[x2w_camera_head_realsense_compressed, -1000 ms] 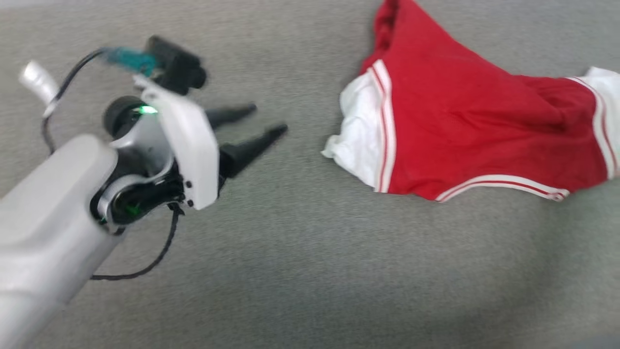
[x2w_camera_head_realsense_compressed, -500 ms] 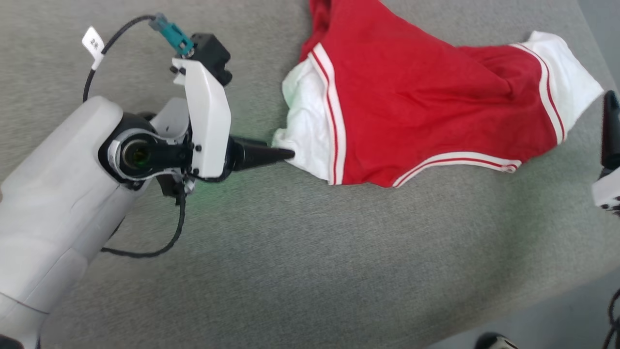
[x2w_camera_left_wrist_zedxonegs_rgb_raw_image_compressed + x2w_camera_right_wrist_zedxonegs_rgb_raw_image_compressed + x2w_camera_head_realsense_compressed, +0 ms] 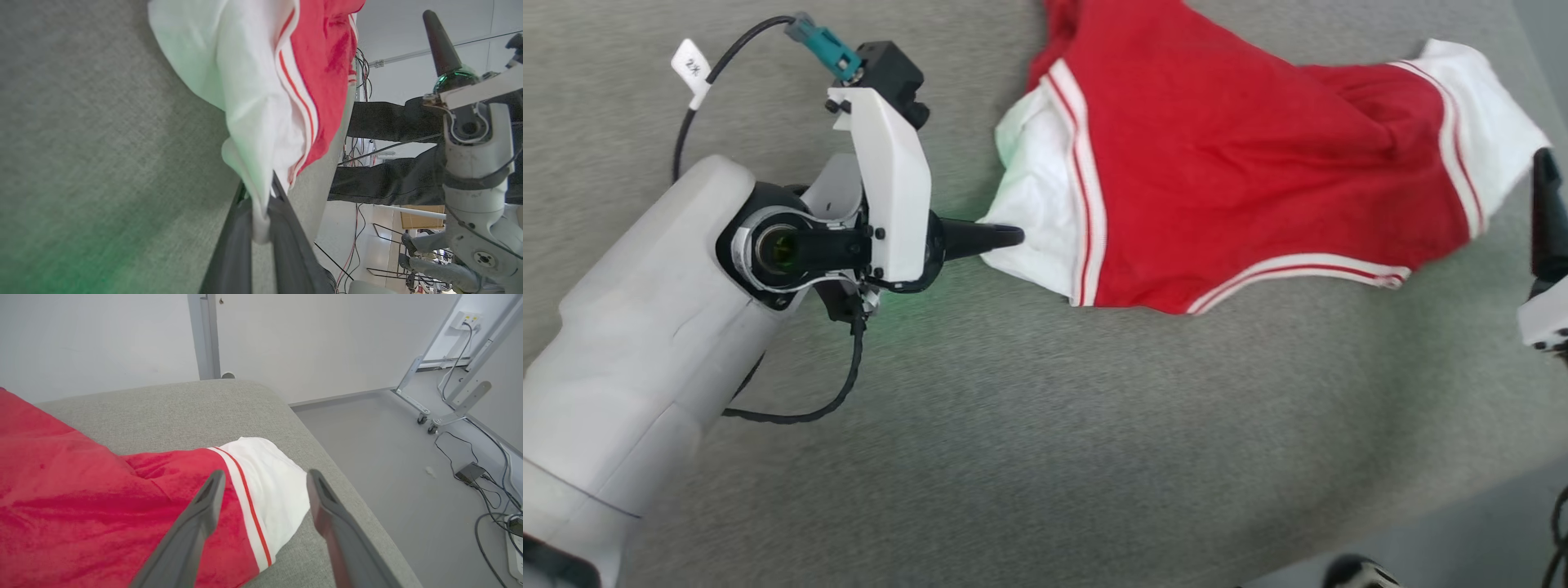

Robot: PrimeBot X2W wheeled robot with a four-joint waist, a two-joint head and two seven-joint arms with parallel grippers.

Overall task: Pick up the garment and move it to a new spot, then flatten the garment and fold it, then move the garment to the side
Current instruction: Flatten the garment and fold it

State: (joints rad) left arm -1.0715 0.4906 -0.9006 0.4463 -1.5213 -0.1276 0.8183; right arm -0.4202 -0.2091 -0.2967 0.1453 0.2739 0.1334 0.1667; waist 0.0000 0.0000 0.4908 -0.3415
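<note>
- The left gripper (image 3: 1015,237) is closed on the garment (image 3: 1258,163). Its two dark fingers (image 3: 229,253) meet at the tips, and a fold of white cloth is pinched between them.
- The pinch sits on the near left corner of the garment's left white panel. From the left wrist view that corner is drawn up into a small peak at the fingertips, and the rest of the panel hangs away from it.
- A black cable (image 3: 792,412) loops beside the left wrist. A teal plug (image 3: 821,41) and a white tag (image 3: 690,61) sit on its far end.
- A green glow tints the cloth and the surface just around the left fingertips.
- The garment spreads from that grip across to the right, on the far right part of the grey padded surface (image 3: 1045,425). Its red middle is rumpled into soft ridges. White-and-red striped trim runs along its near edge and beside each white panel.
- The right white panel (image 3: 269,477) lies close to the surface's right edge.
- The right gripper (image 3: 265,475) is wide open and holds nothing. Its fingers (image 3: 184,539) straddle the view of that right white panel, one over the red cloth and one over the panel's outer edge. Whether they touch the cloth I cannot tell.
- In the head view the right gripper (image 3: 1547,212) shows at the right edge, just beside the garment's right end.
- Beyond the surface's right edge the floor (image 3: 388,457) drops away, with a pale wall (image 3: 327,343) behind it.
- A metal frame on castors (image 3: 425,412) and loose cables stand far to the right.
</note>
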